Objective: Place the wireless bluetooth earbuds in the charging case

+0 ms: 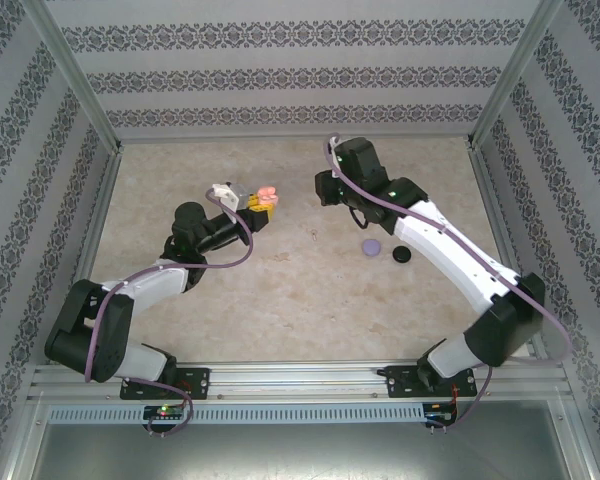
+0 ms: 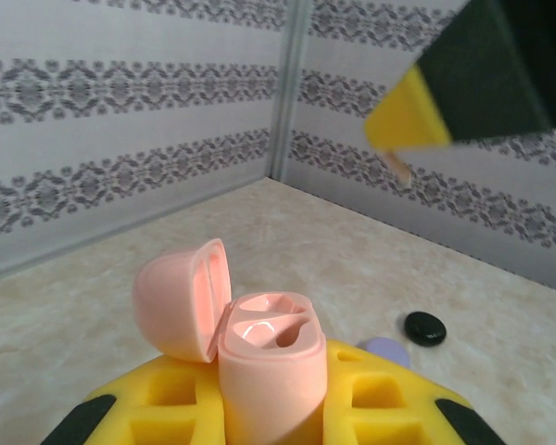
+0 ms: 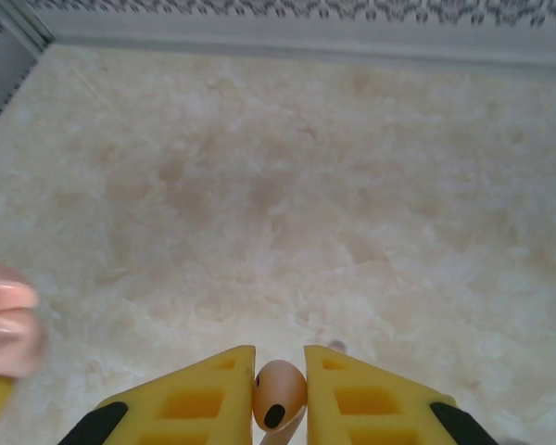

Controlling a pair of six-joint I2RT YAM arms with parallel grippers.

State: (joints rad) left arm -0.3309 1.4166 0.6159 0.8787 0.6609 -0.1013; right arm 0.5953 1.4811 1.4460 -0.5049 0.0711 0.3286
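The right gripper (image 3: 280, 363) is clenched on one small pale pink earbud (image 3: 279, 393). The earbud is smooth and egg-shaped, with a small black oval mark on its lower face, and it is pinched between the two yellow finger pads. It hangs above the beige marbled table (image 3: 287, 185), not touching it.

Off to this gripper's left, the left gripper (image 2: 273, 394) grasps a pale pink plastic charging case (image 2: 271, 366) upright between its own yellow fingers (image 2: 181, 408), also raised off the table. The case's rounded lid (image 2: 181, 297) is hinged open and tipped back to one side. Two glossy moulded wells show in the top of the body, both empty.

In the overhead view the two grippers face each other, near but apart, with the case (image 1: 267, 197) between them.

Beyond the left gripper's fingers, a round purple disc (image 2: 385, 350) and a round black disc (image 2: 426, 327) lie flat on the table, close together.
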